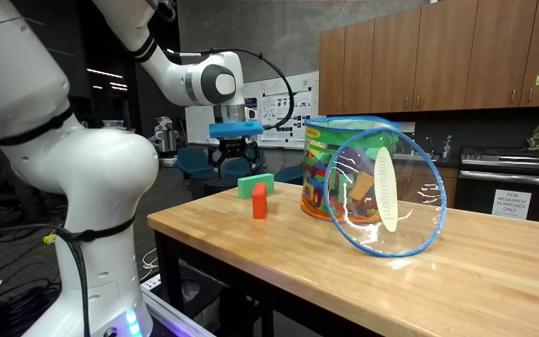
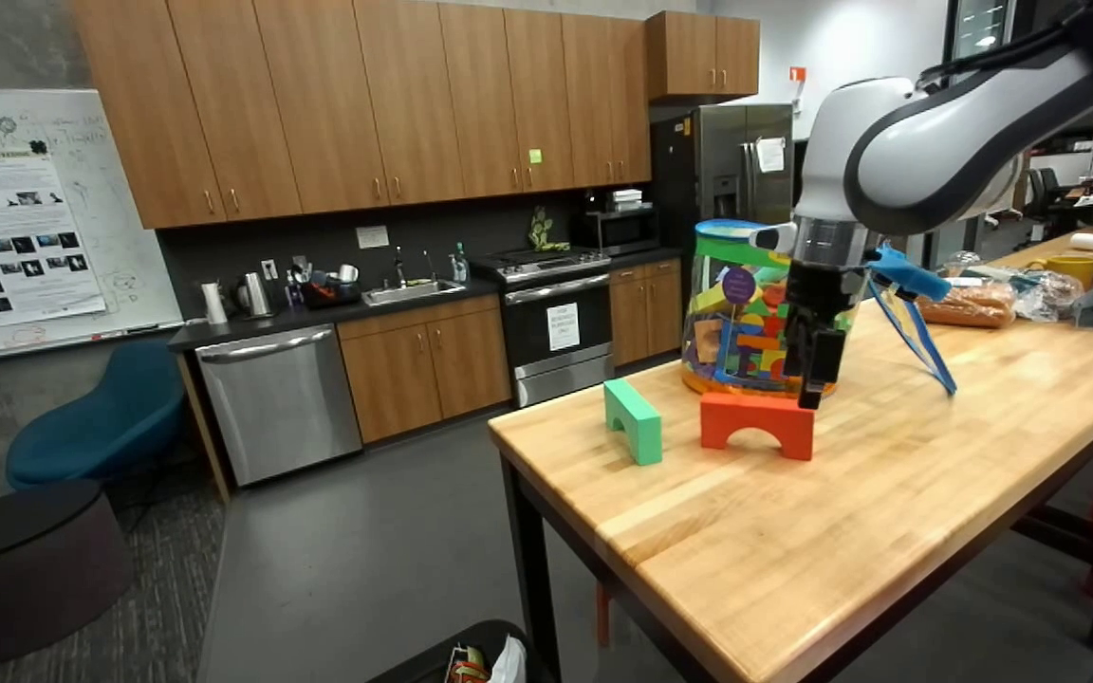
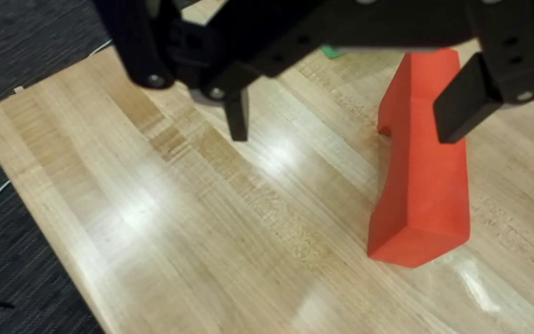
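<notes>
Hovering above table (image 2: 926, 531), gripper (image 3: 343, 139) had jaws spread apart; red block (image 3: 434, 185) stood nearest, green block (image 2: 639, 427) close by.

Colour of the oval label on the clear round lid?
Pale cream; the label shows best in an exterior view.

Teal chair (image 2: 96, 417) beside dark ottoman (image 2: 34, 569); 1 sign (image 2: 563, 326) on oven (image 2: 529, 334); poster (image 2: 20, 242) on whiteboard (image 2: 137, 228).
</notes>
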Available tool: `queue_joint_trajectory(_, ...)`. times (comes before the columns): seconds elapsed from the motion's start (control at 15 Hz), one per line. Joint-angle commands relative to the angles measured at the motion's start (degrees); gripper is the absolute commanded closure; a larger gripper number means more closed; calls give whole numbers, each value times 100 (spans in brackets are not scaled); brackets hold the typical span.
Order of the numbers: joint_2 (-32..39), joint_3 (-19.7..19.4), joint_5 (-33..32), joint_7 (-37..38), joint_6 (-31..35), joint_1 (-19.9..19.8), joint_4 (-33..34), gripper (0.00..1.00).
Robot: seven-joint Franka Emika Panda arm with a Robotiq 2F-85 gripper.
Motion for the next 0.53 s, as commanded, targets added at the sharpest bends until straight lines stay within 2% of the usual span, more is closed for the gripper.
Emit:
queue_joint_trajectory(0.0,511,-69,130,-608,493,-154,265,0)
queue_joint_trajectory(0.47,1275,87,101,-603,1478,-423,328,0)
